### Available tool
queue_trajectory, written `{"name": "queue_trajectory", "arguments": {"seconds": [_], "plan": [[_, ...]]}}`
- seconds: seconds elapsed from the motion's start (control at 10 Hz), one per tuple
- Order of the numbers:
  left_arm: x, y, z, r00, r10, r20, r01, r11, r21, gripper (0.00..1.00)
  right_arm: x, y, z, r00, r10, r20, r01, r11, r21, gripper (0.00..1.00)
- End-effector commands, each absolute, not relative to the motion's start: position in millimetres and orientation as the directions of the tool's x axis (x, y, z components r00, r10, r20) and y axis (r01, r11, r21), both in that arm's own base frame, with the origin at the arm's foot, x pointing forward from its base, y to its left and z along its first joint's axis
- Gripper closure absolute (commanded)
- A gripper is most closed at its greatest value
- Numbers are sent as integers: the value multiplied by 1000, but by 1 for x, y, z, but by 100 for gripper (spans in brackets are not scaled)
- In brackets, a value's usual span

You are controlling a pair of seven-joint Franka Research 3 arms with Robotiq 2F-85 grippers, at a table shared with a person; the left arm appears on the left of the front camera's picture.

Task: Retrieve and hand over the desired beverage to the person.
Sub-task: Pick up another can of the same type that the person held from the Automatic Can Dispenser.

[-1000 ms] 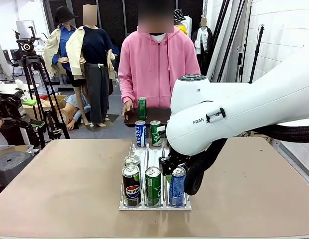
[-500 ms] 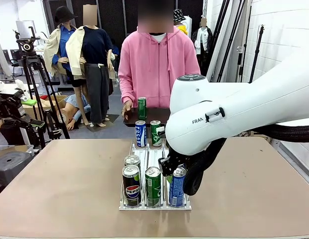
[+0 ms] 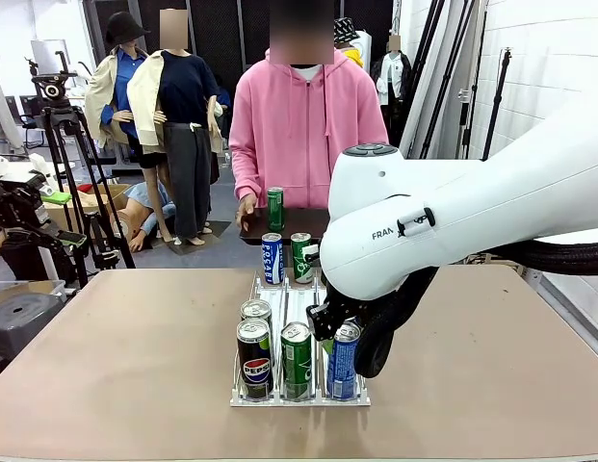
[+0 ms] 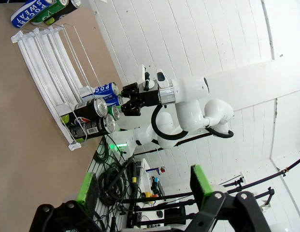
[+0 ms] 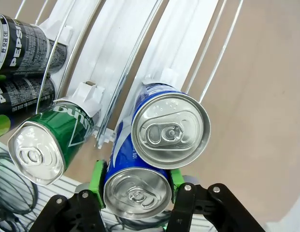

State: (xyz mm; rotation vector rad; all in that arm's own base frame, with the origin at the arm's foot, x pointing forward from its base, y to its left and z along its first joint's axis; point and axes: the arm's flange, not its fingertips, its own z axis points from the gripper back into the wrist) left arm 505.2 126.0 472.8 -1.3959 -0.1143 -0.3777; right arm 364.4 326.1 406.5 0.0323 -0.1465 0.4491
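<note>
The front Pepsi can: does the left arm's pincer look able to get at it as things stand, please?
Probably yes. The left pincer is open; the front Pepsi can stands in the left lane of the rack, with the right pincer at the blue can in the right lane.

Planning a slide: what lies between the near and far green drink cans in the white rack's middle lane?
Nothing: the front view shows the middle lane bare between the near green can and the far green can.
</note>
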Motion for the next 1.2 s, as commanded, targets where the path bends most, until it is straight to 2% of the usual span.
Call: {"name": "queue_trajectory", "arguments": {"seconds": [0.0,0.3,0.9,1.1], "plan": [[503,126,473,937,-184,297,323,133,-937,0,364,326,406,891,429,147,-434,901,-1,100],[503,126,473,937,-184,297,323,133,-937,0,365,325,417,884,439,163,-444,896,-7,100],[503,126,473,937,-184,297,323,133,-937,0,355,322,521,894,434,108,-435,900,-16,100],[503,126,473,937,-184,297,323,133,-937,0,343,322,561,878,458,142,-455,889,-51,100]]}}
